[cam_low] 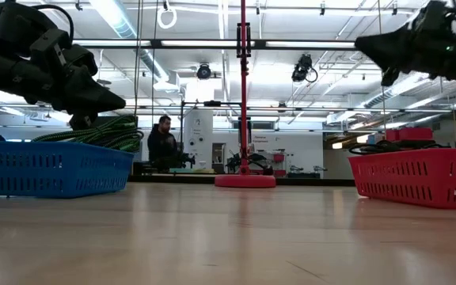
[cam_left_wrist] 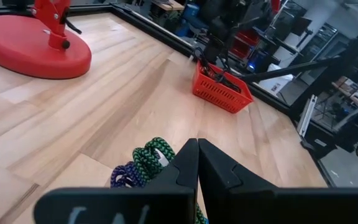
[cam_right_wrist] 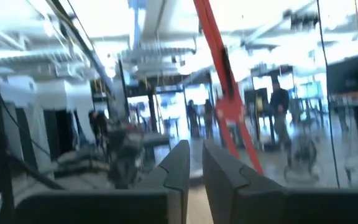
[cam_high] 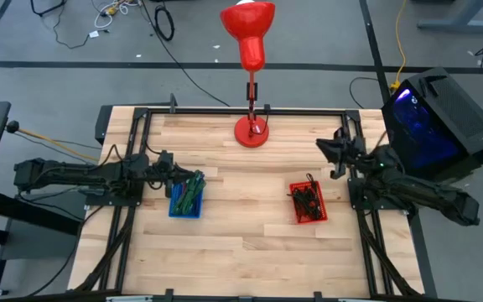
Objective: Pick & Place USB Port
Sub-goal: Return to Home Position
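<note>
The left gripper point(cam_high: 173, 174), fingers pressed together on nothing, hangs just above the blue basket point(cam_high: 184, 201) on the bench point(cam_high: 241, 252). That basket is heaped with coiled USB cables point(cam_high: 191, 193), braided in green and black with some blue-purple loops. The right gripper point(cam_high: 325, 149), its fingers parted by only a narrow gap and empty, is moving, raised near the bench's right edge, beyond the red basket point(cam_high: 307, 203), which holds a dark tangle of cables. A red lamp stand point(cam_high: 251, 130) sits at the far middle.

Cables point(cam_high: 188, 193) in left basket point(cam_high: 177, 210)
</note>
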